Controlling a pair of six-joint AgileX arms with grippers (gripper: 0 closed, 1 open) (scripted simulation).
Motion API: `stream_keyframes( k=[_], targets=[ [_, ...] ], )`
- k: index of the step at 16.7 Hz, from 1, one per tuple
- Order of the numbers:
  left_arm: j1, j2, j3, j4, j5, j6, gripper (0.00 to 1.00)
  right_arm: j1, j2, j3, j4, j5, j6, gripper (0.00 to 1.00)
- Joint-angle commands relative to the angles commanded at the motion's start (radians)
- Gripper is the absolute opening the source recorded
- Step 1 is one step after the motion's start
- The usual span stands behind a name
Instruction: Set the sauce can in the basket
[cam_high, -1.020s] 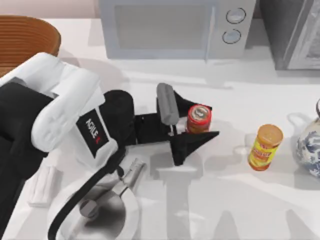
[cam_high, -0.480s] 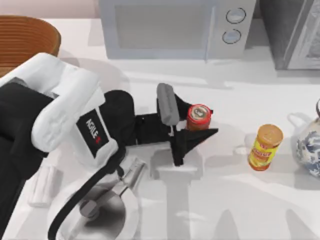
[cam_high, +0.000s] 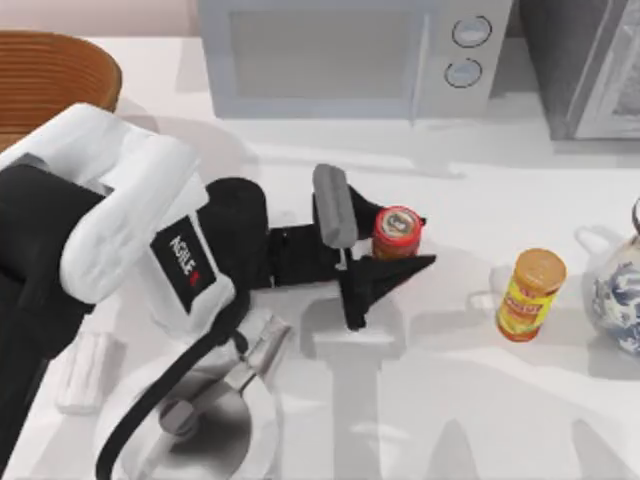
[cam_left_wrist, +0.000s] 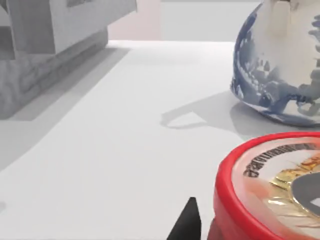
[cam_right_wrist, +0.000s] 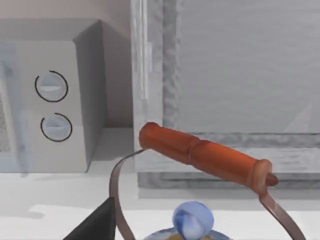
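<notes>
The sauce can (cam_high: 397, 232), red with a silver top, stands near the middle of the table. My left gripper (cam_high: 408, 243) is shut on it, one dark finger on each side. In the left wrist view the can's red rim and top (cam_left_wrist: 272, 192) sit very close, with one black fingertip (cam_left_wrist: 186, 226) beside it. The brown wicker basket (cam_high: 48, 78) is at the far left corner, well away from the can. My right arm is in front of the teapot at the table's right side.
A yellow-labelled container with an orange lid (cam_high: 530, 293) stands right of the can. A blue-and-white teapot (cam_high: 618, 290) with a red-brown handle (cam_right_wrist: 205, 155) is at the right edge. A microwave (cam_high: 340, 55) lines the back. A silver kettle stands at the front left.
The left gripper's fingers have drawn in against the sauce can, and the can has shifted very slightly toward the back. Over the last half second almost nothing has moved.
</notes>
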Motion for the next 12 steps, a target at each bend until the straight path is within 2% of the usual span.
stream_keyframes(
  k=[3, 6, 10, 12],
  targets=[
    [0.066, -0.078, -0.011, -0.039, 0.064, -0.032, 0.0, 0.0, 0.0, 0.0, 0.0, 0.0, 0.0, 1.0],
    [0.203, -0.242, -0.015, -0.135, 0.162, -0.057, 0.0, 0.0, 0.0, 0.0, 0.0, 0.0, 0.0, 1.0],
    [0.496, -0.524, 0.032, -0.379, 0.288, -0.035, 0.0, 0.0, 0.0, 0.0, 0.0, 0.0, 0.0, 1.0],
    [0.657, -0.615, 0.058, -0.514, 0.324, -0.009, 0.0, 0.0, 0.0, 0.0, 0.0, 0.0, 0.0, 1.0]
  ],
)
